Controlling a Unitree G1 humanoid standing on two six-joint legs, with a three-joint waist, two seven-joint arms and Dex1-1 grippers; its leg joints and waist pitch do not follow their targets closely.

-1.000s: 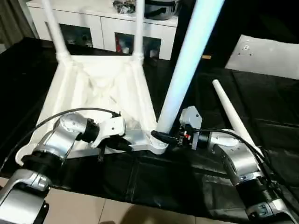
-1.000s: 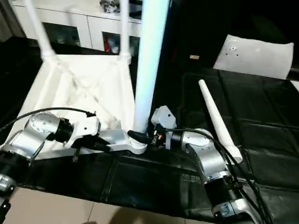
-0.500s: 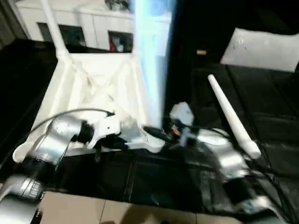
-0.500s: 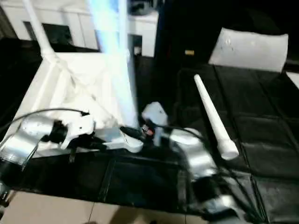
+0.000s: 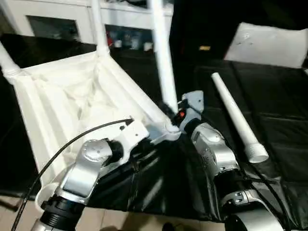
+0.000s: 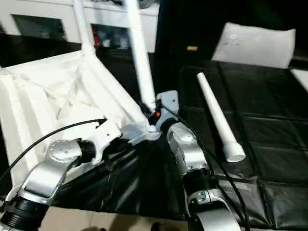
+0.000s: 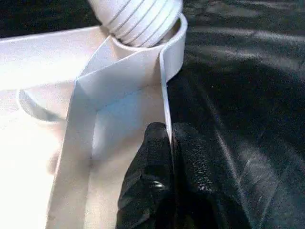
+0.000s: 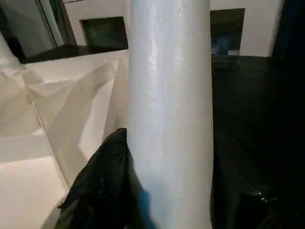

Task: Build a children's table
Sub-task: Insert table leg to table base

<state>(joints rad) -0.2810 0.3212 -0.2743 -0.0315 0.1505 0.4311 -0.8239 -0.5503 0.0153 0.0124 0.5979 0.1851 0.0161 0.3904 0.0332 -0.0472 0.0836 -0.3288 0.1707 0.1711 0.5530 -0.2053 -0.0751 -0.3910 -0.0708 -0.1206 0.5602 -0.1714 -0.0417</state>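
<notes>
The children's table lies upside down on the black mat, ribbed underside up, with legs standing in its far corners. My left gripper is shut on the thin side wall of the top, close to the near right corner socket. A leg rises from that socket, its threaded end sitting in it. My right gripper is shut around the leg's base, a black finger on each side. A loose leg lies on the mat to the right.
A white cabinet with glass doors stands behind the table. A flat white panel lies at the back right. The black mat covers a work table, and light floor shows at the near edge. A black cable loops over my left forearm.
The table top has swung left around its near right corner. The gripped leg went from leaning right to nearly upright. Both grips held. The camera also shifted.
</notes>
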